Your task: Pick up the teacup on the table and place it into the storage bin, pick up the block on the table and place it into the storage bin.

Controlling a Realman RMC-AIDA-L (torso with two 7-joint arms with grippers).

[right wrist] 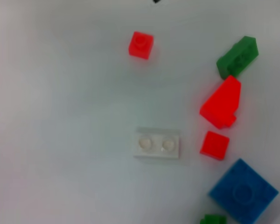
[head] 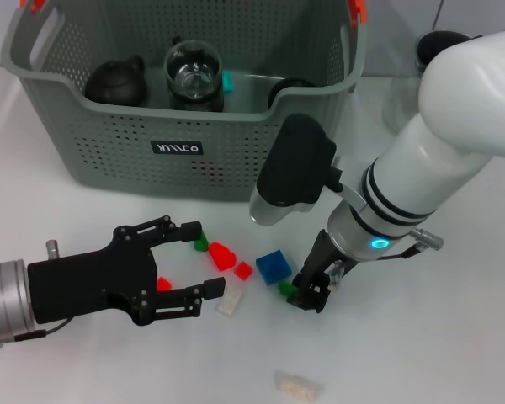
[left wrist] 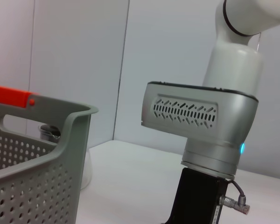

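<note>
Right claw (head: 307,295) down at small green block (head: 287,289), grip state unclear. Left claw (head: 198,265) released. Block light, rigid, slippery; pinch flat sides.

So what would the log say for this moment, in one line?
right hand: down at green block | left hand: open, by blocks | bin: holds teaware | blue block: on table

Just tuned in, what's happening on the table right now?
The right gripper is down on the table at a small green block beside the blue block. The left gripper hovers open over the other loose blocks. The storage bin behind already holds a dark teapot and a glass pot. No block is lifted yet.
</note>
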